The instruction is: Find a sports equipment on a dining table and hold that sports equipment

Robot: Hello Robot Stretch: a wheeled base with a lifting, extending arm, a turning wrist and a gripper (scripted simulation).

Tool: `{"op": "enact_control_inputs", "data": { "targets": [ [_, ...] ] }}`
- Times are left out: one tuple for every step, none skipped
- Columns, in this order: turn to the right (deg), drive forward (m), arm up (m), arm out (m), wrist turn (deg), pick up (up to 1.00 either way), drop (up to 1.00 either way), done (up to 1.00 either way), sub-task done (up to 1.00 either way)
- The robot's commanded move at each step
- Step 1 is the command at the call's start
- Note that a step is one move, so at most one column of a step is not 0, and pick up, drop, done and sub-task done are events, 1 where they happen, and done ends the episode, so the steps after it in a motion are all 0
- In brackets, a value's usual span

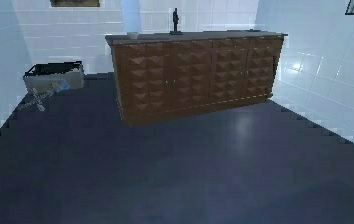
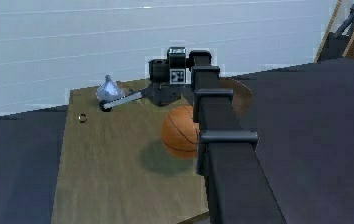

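Observation:
An orange basketball rests on the wooden dining table, just left of the dark arm bar. The arm rises from the arm side view's bottom edge to two white marker squares. Left of them is the gripper, its thin fingers reaching left toward a small grey-blue crumpled thing that lies on the tabletop. I cannot tell whether the gripper holds anything. The ball lies nearer than the gripper's fingers and to their right.
A tiny ring-like thing lies near the table's left edge, and a brown rounded thing shows behind the arm. In the forward view, a dark wooden sideboard bears a small statuette. A pale grey box stands left; dark floor lies ahead.

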Motion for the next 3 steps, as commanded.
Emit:
{"op": "enact_control_inputs", "data": {
  "targets": [
    [0.0, 0.0, 0.0, 0.0, 45.0, 0.0, 0.0, 0.0, 0.0],
    [0.0, 0.0, 0.0, 0.0, 18.0, 0.0, 0.0, 0.0, 0.0],
    [0.0, 0.0, -0.24, 0.0, 0.0, 0.0, 0.0, 0.0, 0.0]
  ]
}}
